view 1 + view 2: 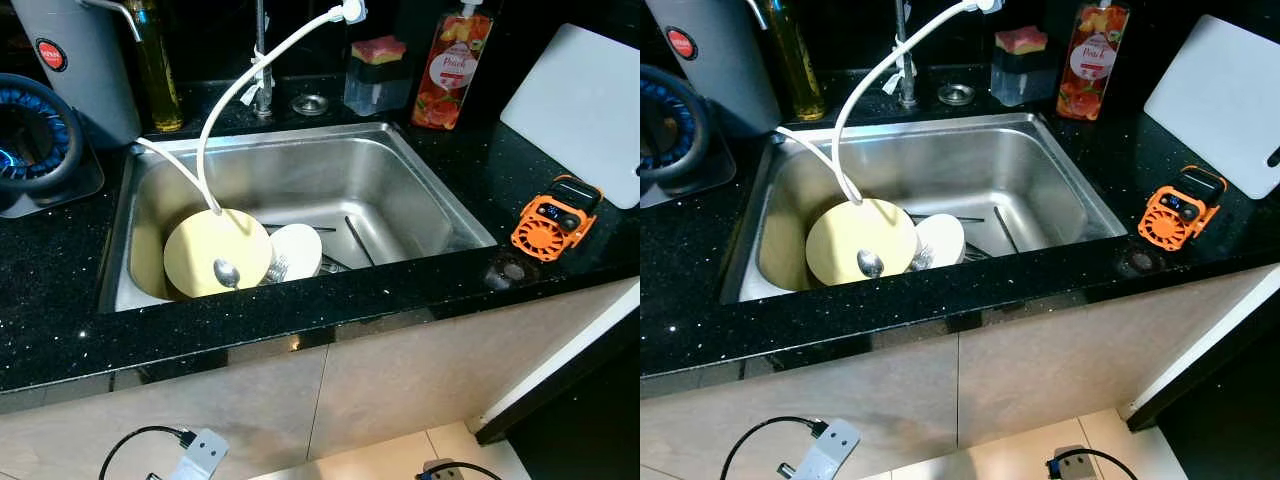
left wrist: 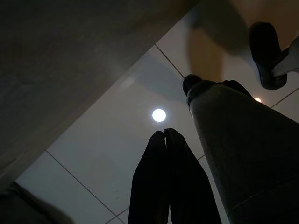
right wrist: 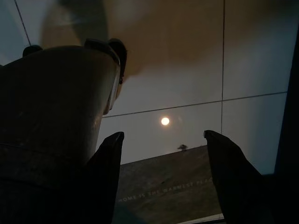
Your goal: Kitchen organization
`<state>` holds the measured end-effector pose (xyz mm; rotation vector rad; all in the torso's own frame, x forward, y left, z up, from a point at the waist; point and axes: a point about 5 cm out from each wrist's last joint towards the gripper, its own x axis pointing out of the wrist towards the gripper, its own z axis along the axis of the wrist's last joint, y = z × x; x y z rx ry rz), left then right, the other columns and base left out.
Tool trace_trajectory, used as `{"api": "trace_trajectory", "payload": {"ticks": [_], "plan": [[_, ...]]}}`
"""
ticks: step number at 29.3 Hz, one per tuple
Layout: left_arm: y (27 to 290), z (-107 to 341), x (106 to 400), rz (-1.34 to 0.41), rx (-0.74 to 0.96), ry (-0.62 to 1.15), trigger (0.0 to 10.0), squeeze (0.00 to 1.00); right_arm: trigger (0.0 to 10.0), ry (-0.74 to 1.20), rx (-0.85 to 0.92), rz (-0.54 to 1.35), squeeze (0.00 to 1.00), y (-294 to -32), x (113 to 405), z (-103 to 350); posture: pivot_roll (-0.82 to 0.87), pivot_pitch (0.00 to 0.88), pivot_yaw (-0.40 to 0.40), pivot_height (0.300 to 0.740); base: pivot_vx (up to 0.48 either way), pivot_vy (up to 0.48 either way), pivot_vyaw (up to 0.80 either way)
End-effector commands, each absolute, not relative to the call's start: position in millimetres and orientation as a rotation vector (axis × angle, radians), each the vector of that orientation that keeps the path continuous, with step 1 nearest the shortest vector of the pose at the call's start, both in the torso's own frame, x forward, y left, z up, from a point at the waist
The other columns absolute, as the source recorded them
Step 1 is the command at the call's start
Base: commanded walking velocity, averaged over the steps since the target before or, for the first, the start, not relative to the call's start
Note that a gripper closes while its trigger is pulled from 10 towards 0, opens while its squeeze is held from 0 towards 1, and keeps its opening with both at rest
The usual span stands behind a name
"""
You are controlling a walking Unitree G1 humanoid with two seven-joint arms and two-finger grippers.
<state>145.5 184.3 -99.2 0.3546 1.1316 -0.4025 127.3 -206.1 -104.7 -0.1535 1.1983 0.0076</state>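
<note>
Black counter (image 1: 60, 330) | sink (image 1: 400, 180): 2 plates (image 1: 215, 250) | left tool (image 2: 164, 135) closed, empty | right tool (image 3: 163, 140) spread, empty

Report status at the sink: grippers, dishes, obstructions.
Left gripper shut, right gripper open, both hanging idle over floor tiles. Yellow plate, spoon on it, white bowl beside, all in sink. White hose droops onto plate.

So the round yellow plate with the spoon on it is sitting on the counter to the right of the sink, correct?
Not quite. The yellow plate with the spoon on it leans inside the sink, at its left end, as the left eye view shows.
</note>
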Motion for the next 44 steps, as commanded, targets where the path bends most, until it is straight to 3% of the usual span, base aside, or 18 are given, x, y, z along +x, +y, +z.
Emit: {"api": "trace_trajectory", "payload": {"ticks": [1,18,39,44], "plan": [[170.4,-117.0,91.6,-0.496,0.323,1.332,10.0,0.0,10.0,1.218,-0.129,-0.016,0.0,-205.9,122.7,-106.3,0.04,0.065,-0.041,0.74,0.0,0.0,0.0],[174.9,-116.9,90.9,-0.542,0.406,1.337,10.0,0.0,10.0,1.227,-0.107,-0.044,0.0,-202.8,119.6,-107.8,-0.02,0.053,0.008,0.74,0.0,0.0,0.0],[177.8,-116.6,92.6,-0.527,0.446,1.337,10.0,0.0,10.0,1.223,-0.146,-0.012,0.0,-201.3,122.0,-107.3,0.0,0.016,-0.004,0.74,0.0,0.0,0.0],[179.3,-116.3,94.3,-0.499,0.443,1.329,10.0,0.0,10.0,1.224,-0.159,0.007,0.0,-200.3,123.5,-107.1,0.04,0.013,-0.014,0.74,-0.323,0.0,0.0]]}}
